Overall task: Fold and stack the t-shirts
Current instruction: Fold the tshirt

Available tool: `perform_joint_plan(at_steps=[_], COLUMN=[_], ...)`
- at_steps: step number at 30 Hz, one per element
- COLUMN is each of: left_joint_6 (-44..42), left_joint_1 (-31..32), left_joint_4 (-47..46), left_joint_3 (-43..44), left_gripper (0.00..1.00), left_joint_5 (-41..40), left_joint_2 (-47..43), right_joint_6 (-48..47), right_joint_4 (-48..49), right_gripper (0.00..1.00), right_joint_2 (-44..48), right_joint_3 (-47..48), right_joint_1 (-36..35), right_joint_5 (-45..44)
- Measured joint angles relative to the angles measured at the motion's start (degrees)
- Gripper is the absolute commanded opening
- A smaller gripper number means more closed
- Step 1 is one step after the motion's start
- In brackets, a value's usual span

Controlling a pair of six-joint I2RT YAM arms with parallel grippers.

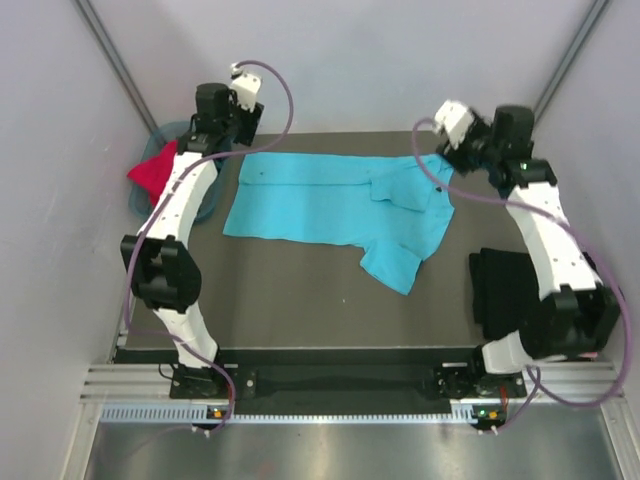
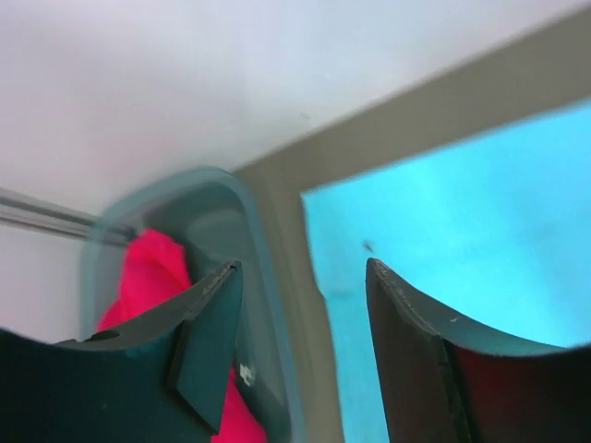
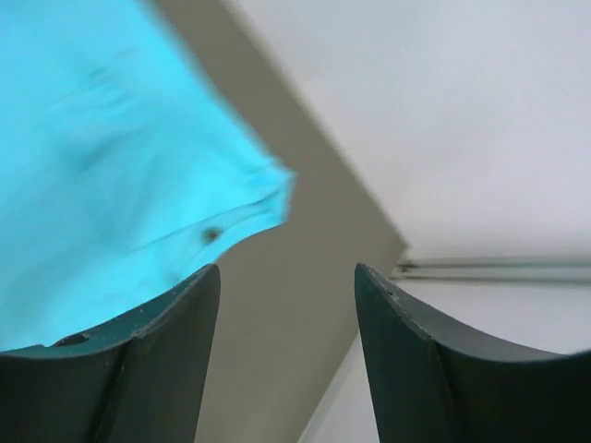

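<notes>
- top external, far left: a teal bin [image 1: 137, 203] sits at the bench [image 1: 300, 300] edge with a red garment [image 1: 152, 170] heaped in it. likely the supply of shirts waiting to be folded.
- left wrist: left pincer [image 2: 303, 268] is wide apart and grips nothing. it hovers over the gap between the bin rim and the turquoise t-shirt [image 1: 320, 200], at the shirt's far left corner. judged to have just let go of the shirt.
- middle: the shirt lies spread flat across the far half of the bench, hem to the left, one sleeve pointing toward the near side. far side already folded over, its sleeve lying on the body.
- right wrist: right pincer [image 3: 286, 269] is also wide apart and bare, just off the shirt's far right corner. the mirrored pose suggests a two-arm fold just made.
- right, near side: a folded black garment [image 1: 505, 290] lies beside the right arm, probably the start of the stack.
</notes>
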State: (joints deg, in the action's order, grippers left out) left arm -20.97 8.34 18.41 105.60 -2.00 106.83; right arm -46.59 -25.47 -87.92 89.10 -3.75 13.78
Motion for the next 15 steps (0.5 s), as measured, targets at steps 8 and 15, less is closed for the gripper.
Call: perform_joint_plan(at_steps=[8,15], left_joint_6=[6.38,8.94], left_joint_1=[-0.39,-0.39], left_joint_4=[11.63,17.18], left_joint_3=[-13.88,-19.52], left_gripper=[0.60,0.56], left_joint_5=[11.89,13.77], left_joint_2=[-4.28,-4.37], right_joint_6=[-16.94,-22.82], right_joint_4=[-14.64,-20.26], right_gripper=[0.55,0.53], right_joint_2=[11.39,13.20], right_joint_3=[-30.77,-41.57], right_joint_1=[-14.32,-24.11], right_joint_5=[7.52,9.22])
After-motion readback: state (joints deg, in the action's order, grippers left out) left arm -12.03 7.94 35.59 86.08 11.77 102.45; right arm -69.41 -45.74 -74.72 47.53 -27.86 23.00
